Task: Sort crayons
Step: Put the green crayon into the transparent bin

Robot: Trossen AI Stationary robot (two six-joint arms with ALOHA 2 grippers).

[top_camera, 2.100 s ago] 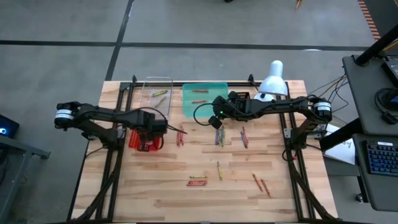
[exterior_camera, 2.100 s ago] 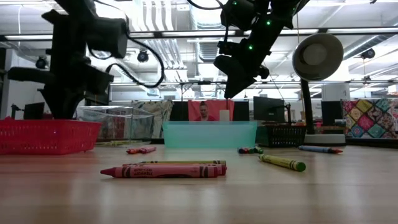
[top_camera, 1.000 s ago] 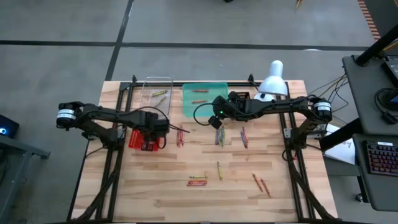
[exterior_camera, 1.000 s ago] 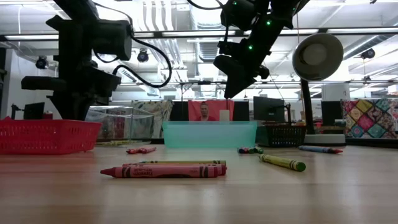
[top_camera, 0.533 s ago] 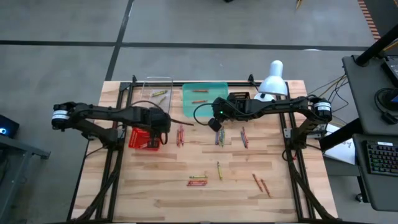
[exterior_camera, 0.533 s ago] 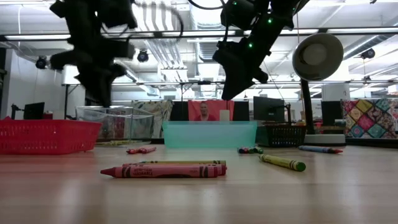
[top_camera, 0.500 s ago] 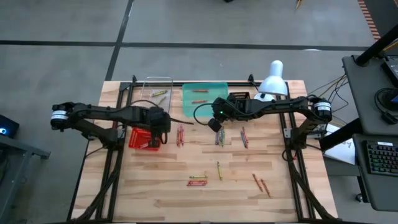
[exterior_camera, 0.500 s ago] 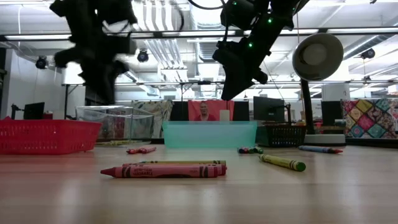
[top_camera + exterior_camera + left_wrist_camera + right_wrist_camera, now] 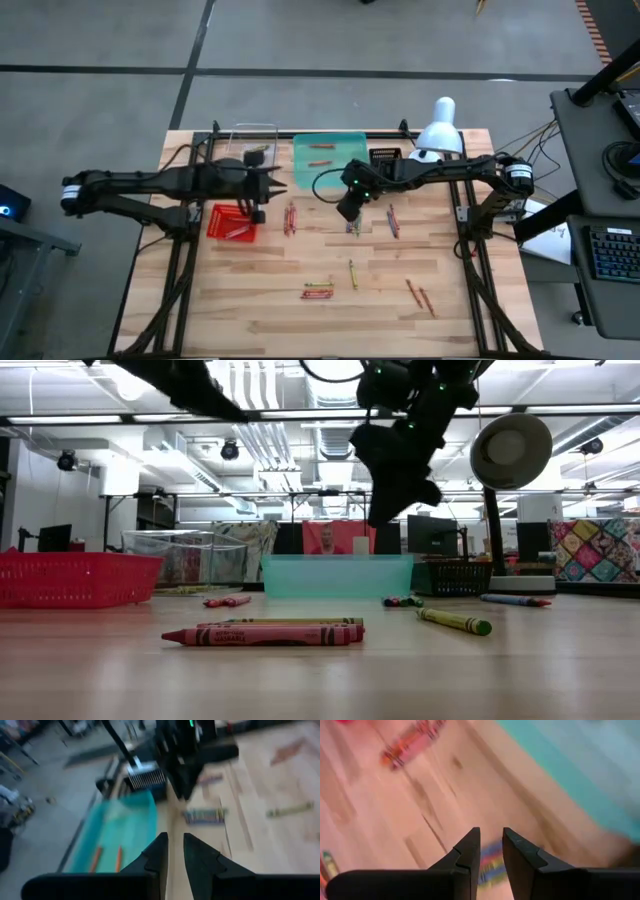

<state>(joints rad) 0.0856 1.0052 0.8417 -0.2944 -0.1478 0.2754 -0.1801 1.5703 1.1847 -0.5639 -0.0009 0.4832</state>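
Left gripper [image 9: 175,851] jaws slightly apart, empty, right gripper [image 9: 490,851] likewise

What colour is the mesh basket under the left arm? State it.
Red. The mesh basket shows best in the high view; the low view confirms it.

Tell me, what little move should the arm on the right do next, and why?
Probably move to the right in the high view. The right gripper hangs empty above the wood, fingers a little apart, and a small bunch of crayons lies just under it, near the teal tray. Moving right would likely bring its fingers toward the next crayons. The left gripper waits beside the clear bin.
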